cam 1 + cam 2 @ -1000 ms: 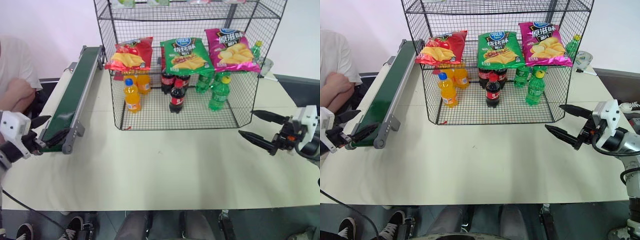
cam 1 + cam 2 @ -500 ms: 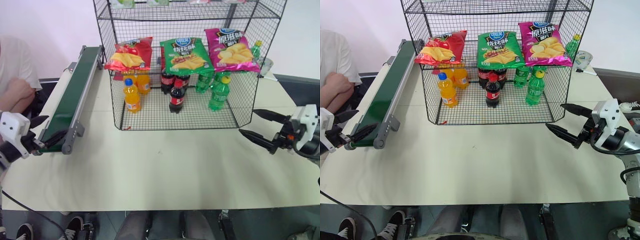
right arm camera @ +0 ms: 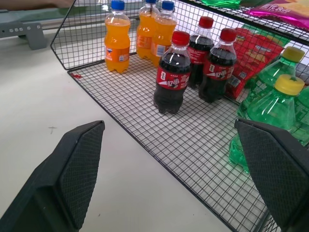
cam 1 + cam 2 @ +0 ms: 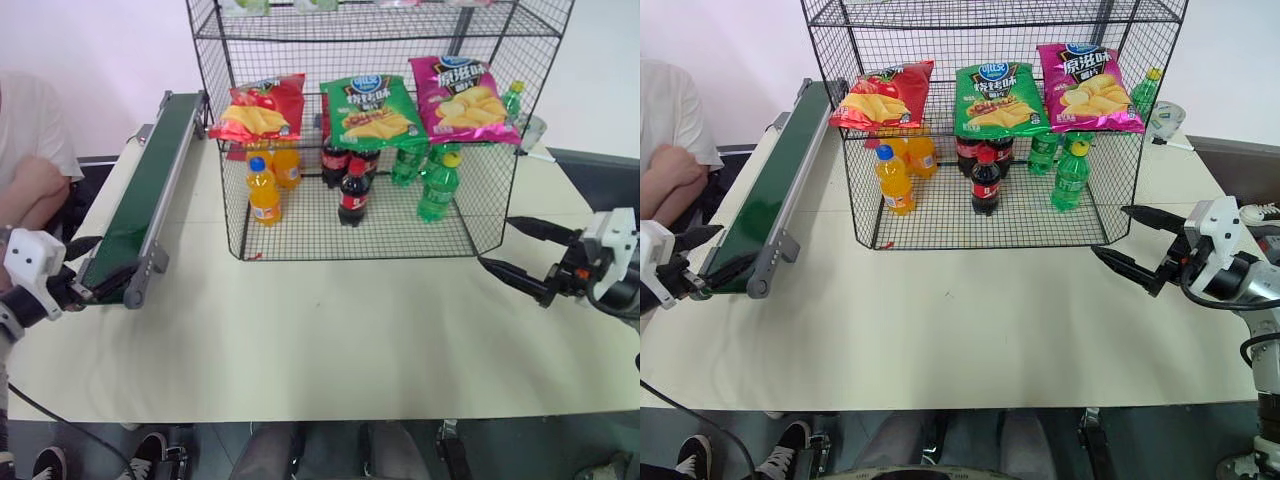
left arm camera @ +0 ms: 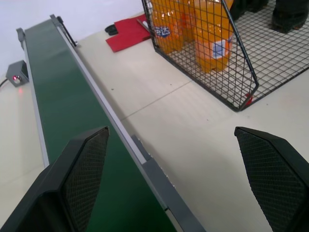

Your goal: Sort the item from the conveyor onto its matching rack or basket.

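A red chip bag (image 4: 258, 108) lies on the left of the middle tier of the black wire rack (image 4: 492, 190), which stands at the back of the table. The dark green conveyor (image 4: 145, 190) runs along the table's left side, and its belt (image 5: 63, 121) shows bare. My left gripper (image 4: 92, 266) hovers open at the conveyor's near end, one finger over the belt (image 5: 87, 164) and the other over the table. My right gripper (image 4: 497, 243) is open at the right, level, pointing toward the rack's front right corner with nothing between its fingers.
The same tier also holds a green bag (image 4: 372, 110) and a pink bag (image 4: 466, 98). Orange bottles (image 4: 264, 190), cola bottles (image 3: 170, 79) and green bottles (image 4: 436, 188) stand on the bottom tier. A person's arm (image 4: 30, 185) rests at far left. The table (image 4: 330, 340) stretches in front.
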### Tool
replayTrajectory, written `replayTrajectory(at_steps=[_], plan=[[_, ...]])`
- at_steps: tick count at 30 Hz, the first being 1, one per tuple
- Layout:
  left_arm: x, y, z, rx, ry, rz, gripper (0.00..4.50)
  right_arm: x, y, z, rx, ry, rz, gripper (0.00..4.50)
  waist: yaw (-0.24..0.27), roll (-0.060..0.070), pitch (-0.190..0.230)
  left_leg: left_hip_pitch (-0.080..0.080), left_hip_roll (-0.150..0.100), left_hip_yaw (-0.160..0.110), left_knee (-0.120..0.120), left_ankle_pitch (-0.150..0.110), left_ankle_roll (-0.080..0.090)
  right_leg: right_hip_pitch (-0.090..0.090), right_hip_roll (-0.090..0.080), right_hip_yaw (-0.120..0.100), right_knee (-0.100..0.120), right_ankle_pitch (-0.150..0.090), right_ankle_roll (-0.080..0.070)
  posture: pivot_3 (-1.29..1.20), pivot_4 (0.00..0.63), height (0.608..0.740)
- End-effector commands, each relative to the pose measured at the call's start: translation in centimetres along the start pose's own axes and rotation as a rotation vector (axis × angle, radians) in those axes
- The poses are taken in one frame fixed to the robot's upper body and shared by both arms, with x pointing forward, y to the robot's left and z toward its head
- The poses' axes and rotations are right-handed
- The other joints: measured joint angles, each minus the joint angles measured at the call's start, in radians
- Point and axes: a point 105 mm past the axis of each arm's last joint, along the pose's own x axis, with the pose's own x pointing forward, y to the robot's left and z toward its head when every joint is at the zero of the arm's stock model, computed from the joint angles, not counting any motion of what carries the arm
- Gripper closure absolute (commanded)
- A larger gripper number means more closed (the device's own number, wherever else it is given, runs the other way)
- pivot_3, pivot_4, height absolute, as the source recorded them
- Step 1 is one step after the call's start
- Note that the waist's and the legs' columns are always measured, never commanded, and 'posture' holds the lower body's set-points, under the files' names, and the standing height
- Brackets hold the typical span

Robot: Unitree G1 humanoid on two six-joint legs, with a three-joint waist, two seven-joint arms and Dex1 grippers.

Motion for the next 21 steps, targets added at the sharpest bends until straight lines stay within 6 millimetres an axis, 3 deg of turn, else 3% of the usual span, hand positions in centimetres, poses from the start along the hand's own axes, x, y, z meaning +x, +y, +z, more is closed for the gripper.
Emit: replayTrajectory(at_steps=[1,21], plan=[[-0.2,0.6,1.4,0.046,-0.033,0.009,0.15,0.0,-0.3,0.9,-0.038,-0.034,-0.006,0.00,0.000,0.000,0.000,0.000,0.000,0.000,0.000,0.000,0.000,0.000,0.000,0.000,0.000,0.000,0.000,0.00,0.150,0.740],[0.6,-0.1,1.4,0.055,-0.056,0.005,0.15,1.1,-1.2,0.9,-0.071,-0.040,-0.029,0.00,-0.001,0.000,0.000,0.000,0.000,0.000,-0.005,0.001,-0.001,0.000,0.000,0.000,-0.004,0.000,0.000,0.00,0.150,0.740]])
